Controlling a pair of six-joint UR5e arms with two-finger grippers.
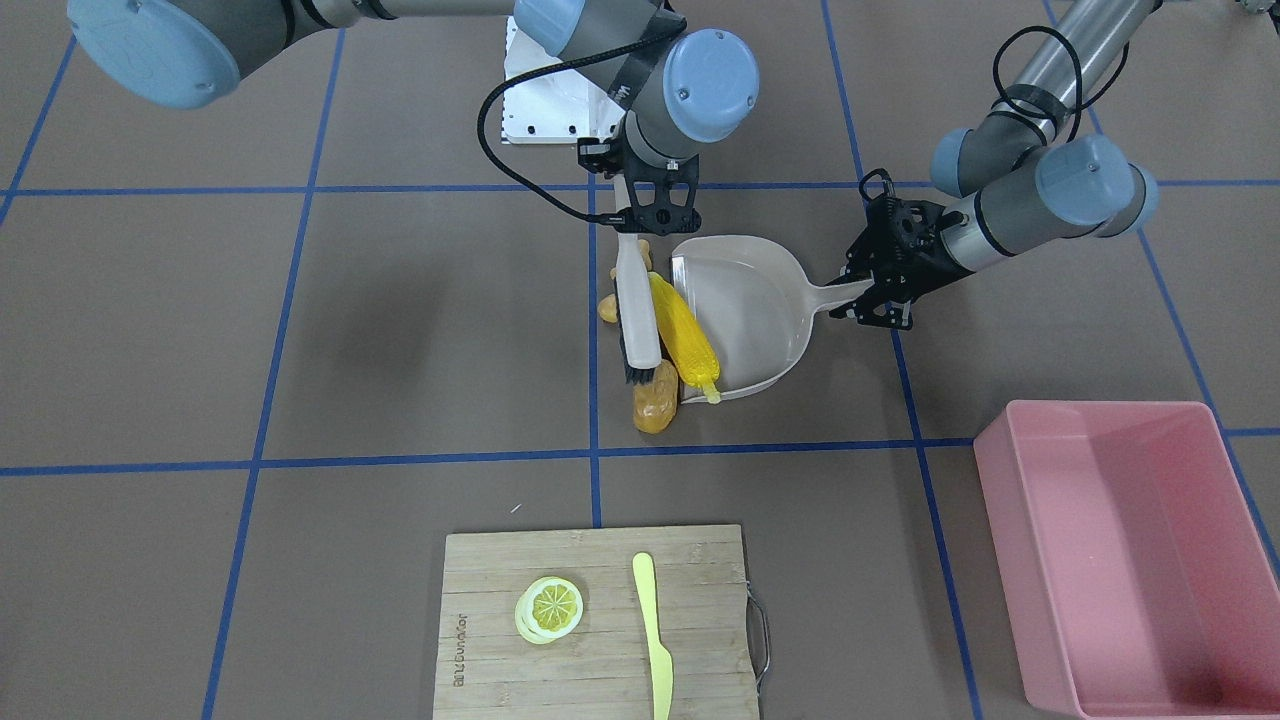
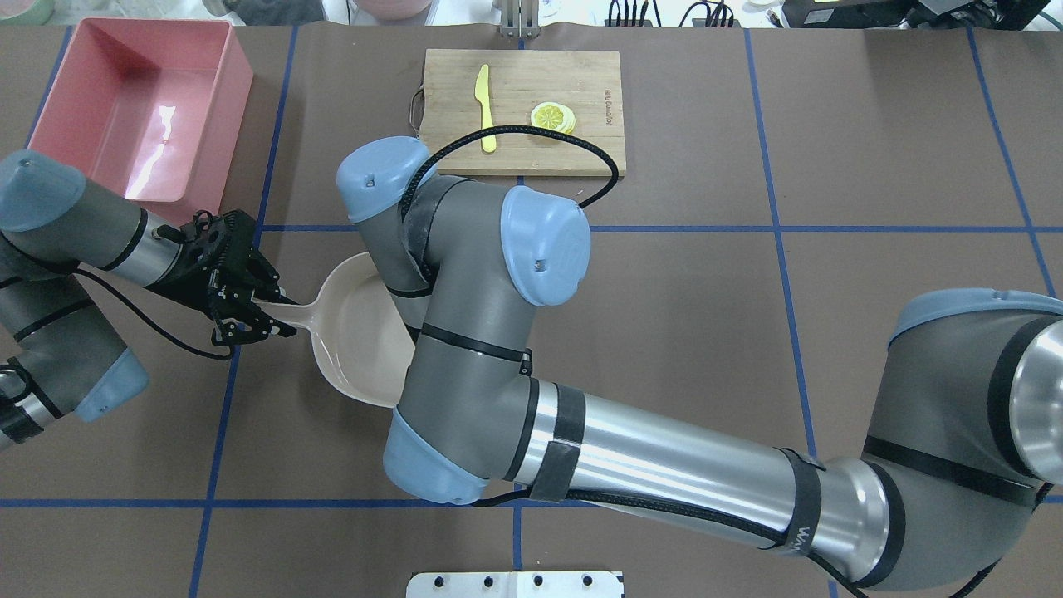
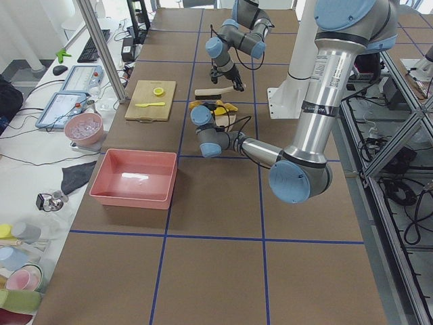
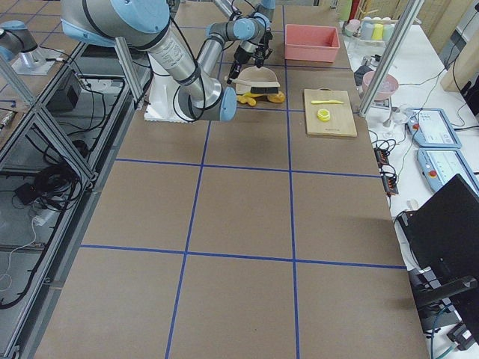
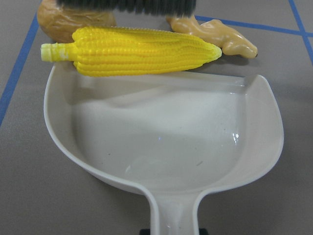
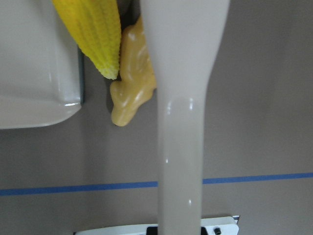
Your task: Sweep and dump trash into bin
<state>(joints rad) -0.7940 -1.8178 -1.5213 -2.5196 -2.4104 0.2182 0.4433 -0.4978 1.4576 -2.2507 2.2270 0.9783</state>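
Note:
The yellow corn cob (image 1: 685,340) lies along the front lip of the beige dustpan (image 1: 750,300). Just outside that lip sit the brown-orange potato (image 1: 655,400) and the tan ginger root (image 1: 608,305), half hidden by the brush (image 1: 637,320). My right gripper (image 1: 650,225) is shut on the brush handle, and the bristles hover above the corn and potato. My left gripper (image 1: 850,297) is shut on the dustpan handle. The left wrist view shows the corn (image 5: 132,51) on the pan's edge, with the potato (image 5: 73,22) and ginger (image 5: 220,36) behind it. The pink bin (image 1: 1120,550) holds nothing that shows.
A wooden cutting board (image 1: 595,680) at the table's operator side carries a lemon slice (image 1: 549,608) and a pale yellow knife (image 1: 655,640). A white mounting plate (image 1: 545,100) lies by the robot base. Blue tape lines cross the brown table.

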